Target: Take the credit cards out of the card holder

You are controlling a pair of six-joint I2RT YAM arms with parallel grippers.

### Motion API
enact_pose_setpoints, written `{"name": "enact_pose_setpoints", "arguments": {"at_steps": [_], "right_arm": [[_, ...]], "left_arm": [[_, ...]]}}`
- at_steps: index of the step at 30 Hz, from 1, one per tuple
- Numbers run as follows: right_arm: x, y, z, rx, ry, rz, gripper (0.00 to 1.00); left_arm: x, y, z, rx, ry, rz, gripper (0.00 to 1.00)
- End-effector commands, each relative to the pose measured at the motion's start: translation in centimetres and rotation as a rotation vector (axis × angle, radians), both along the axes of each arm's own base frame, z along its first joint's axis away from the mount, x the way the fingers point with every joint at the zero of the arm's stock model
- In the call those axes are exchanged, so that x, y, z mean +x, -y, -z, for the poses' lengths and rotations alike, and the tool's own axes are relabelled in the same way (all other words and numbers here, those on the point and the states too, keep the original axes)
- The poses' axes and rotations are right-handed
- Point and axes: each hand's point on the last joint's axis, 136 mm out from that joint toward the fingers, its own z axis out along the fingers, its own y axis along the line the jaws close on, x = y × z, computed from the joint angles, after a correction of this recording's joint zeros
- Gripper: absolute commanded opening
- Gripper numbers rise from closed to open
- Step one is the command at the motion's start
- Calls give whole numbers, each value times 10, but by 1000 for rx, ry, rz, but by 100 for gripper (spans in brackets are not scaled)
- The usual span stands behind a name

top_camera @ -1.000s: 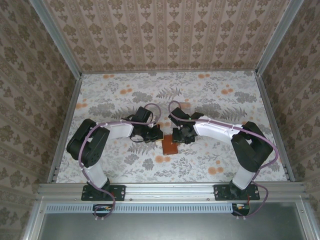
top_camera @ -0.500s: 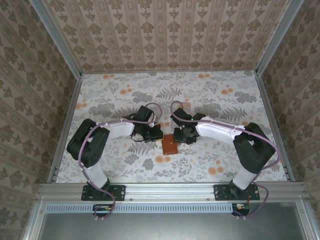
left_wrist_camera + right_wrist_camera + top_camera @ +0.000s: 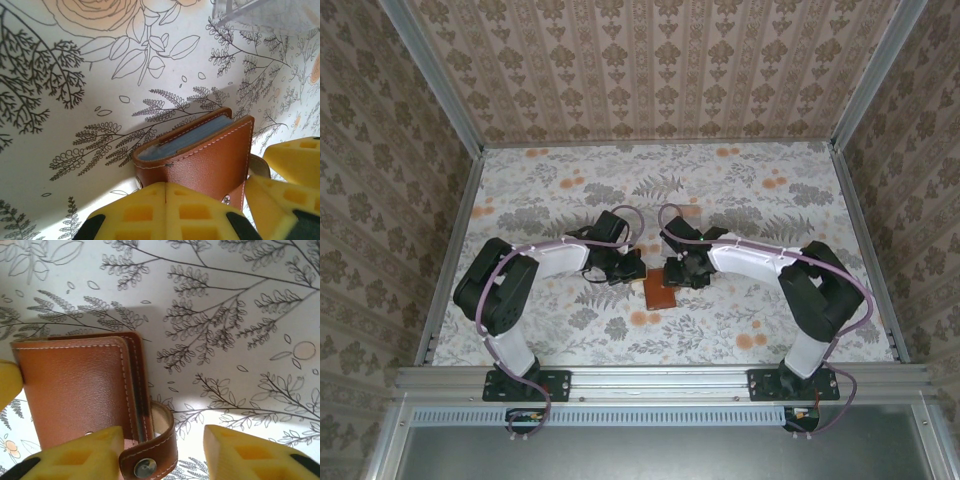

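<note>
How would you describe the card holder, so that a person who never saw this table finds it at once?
On the flower-printed table, look at the middle, where the left gripper and the right gripper meet. At their tips is the card holder, a small folder. It alone is brown leather, with pale stitching, grey-blue lining and a strap with a metal snap.

A lab test booth: wallpapered panels (image 3: 660, 70) in aluminium framing (image 3: 660, 378).

In the left wrist view, the left tool (image 3: 220, 200) hides the near end of the card holder (image 3: 200, 155).
</note>
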Motion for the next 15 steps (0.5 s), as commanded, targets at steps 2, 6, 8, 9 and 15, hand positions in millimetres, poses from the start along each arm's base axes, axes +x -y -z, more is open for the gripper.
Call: {"name": "enact_pose_setpoints", "arguments": {"at_steps": [2,6,8,9,15], "right_arm": [[2,8,-9,-9,12,14,40],[2,16,-11,-7,18,31,31],[2,18,-9,-8,13,30,26],[1,19,-8,-9,8,30,23],[-4,19,-3,29,-2,30,12]], "left_arm": [[-1,0,-12,19,27,17,0],[-1,1,-12,40,33,27,0],[-1,0,-13,55,39,30,0],[-1,0,-13,67,40,32,3],[-2,-2,-16,129,65,55,28]]}}
